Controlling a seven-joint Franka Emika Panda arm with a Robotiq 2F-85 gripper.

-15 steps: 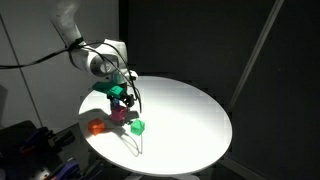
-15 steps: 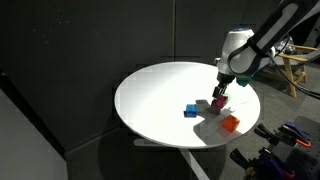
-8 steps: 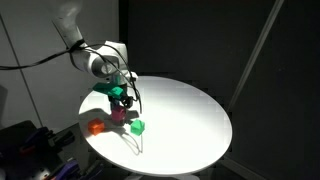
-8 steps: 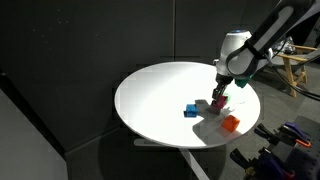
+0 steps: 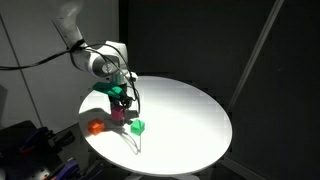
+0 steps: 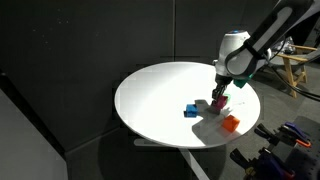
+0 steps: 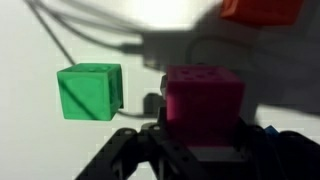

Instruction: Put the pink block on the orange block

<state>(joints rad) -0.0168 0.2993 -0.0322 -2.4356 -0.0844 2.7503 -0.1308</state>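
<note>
The pink block (image 7: 204,103) fills the middle of the wrist view, and my gripper (image 7: 203,135) is shut on it, with a dark finger against each side. It sits raised above the white round table (image 5: 190,110). In both exterior views the gripper (image 5: 121,105) (image 6: 218,99) stands low over the pink block (image 5: 119,115) (image 6: 217,102). The orange block (image 7: 262,9) lies just beyond it at the wrist view's top edge, and shows near the table rim (image 5: 96,127) (image 6: 231,123).
A green cube (image 7: 90,91) (image 5: 138,127) sits close beside the pink block. A blue cube (image 6: 190,110) lies a little further off on the table (image 6: 160,95). Dark curtains surround the table; cables and equipment lie beyond its rim.
The fingers have closed onto the pink block. The arm itself has hardly moved.
</note>
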